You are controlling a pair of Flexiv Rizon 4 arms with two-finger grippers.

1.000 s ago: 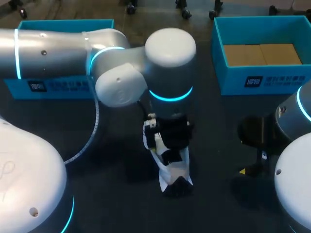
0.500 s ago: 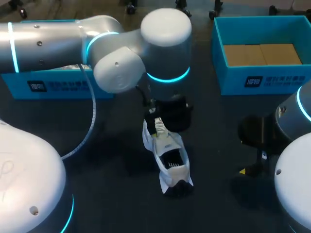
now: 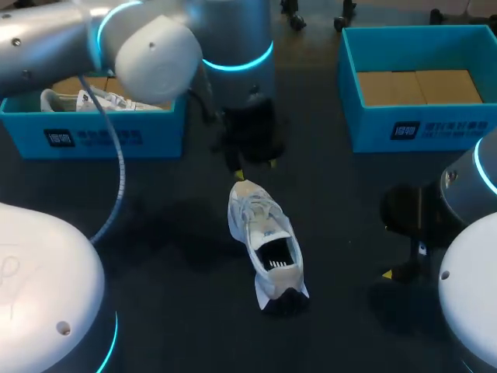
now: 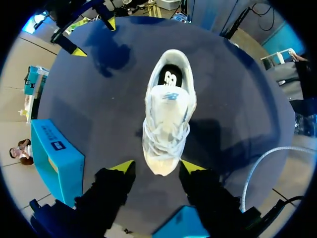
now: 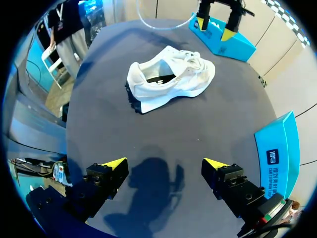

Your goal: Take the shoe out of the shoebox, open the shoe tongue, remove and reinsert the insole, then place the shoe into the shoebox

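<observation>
You are looking down on the white mesh lace-up sneaker [image 4: 167,114], which is standing upright on its sole on the dark table [image 3: 155,233]. Its toe is sitting just under and between the spread fingers of your left gripper [image 4: 157,167], and its heel is pointing away ahead. That gripper is released and carrying nothing. Your right gripper [image 5: 162,162] is likewise spread wide and empty. It is hanging over bare table, with the sneaker lying side-on well ahead of it.

I am judging the sneaker as light, so it will likely be sliding or tipping if you push on it with nothing bracing it. The mesh upper is looking soft, and a pinch across the toe box would probably be squashing rather than gripping. The heel collar and sole edge are looking stiffer, so brace it there with one gripper. The padded white tongue [image 4: 168,96] is standing over the opening, so take it by its free top edge. The dark insole [image 4: 171,78] is showing beyond it. It is probably thin and floppy, so take it at the heel end.
</observation>
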